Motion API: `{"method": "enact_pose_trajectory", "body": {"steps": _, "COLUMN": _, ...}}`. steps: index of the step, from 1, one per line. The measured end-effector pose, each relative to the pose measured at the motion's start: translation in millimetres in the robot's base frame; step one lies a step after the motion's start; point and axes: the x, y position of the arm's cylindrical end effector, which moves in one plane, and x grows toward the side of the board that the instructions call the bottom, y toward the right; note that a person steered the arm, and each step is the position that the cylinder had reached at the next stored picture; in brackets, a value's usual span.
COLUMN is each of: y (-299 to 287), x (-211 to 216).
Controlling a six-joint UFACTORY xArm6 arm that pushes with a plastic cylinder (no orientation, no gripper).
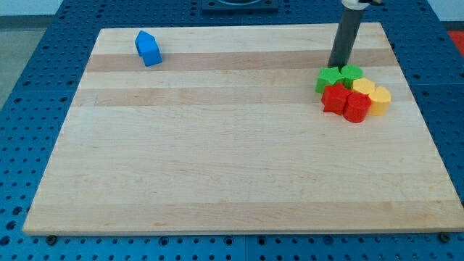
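Wooden board [217,159] lies flat on a blue perforated base [29,109]; light grain bands run across it from the view's left to the view's right.

End effector: straight dark rod [345,36], no jaws, nothing held. Rod enters from the view's top edge and slopes slightly down-left. My tip [337,67] rests at board level near the view's upper right, at the top edge of a block cluster. It sits just above the gap between the two green blocks; contact w/ either one can't be confirmed from this angle.

Cluster, approx. 6 blocks, packed touching:
- green block [328,78] at the cluster's upper left, star-shaped, nearest to my tip.
- second green block [351,74] beside it toward the view's right, rounded top.
- red block [335,98] below the greens, irregular outline.
- second red block [356,106] at the cluster's bottom, roughly cylindrical.
- yellow block [364,88] right of the reds, rounded.
- second yellow block [380,100] at the cluster's far right, rounded.

Separate items: two blue blocks [148,48], touching each other, stand near the view's upper left, well apart from the cluster and my tip.
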Motion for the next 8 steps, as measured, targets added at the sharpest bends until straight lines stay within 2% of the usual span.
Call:
{"method": "enact_pose_trajectory", "body": {"steps": 1, "y": -7.0, "x": -21.4}}
{"method": "enact_pose_trajectory", "body": {"steps": 2, "y": -12.8, "x": -62.8}}
{"method": "enact_pose_trajectory", "body": {"steps": 3, "y": -54.6, "x": -75.2}}
{"method": "enact_pose_trajectory", "body": {"steps": 6, "y": -262.2, "x": -125.1}}
{"method": "enact_pose_trajectory", "body": {"steps": 8, "y": -385.8, "x": -125.5}}
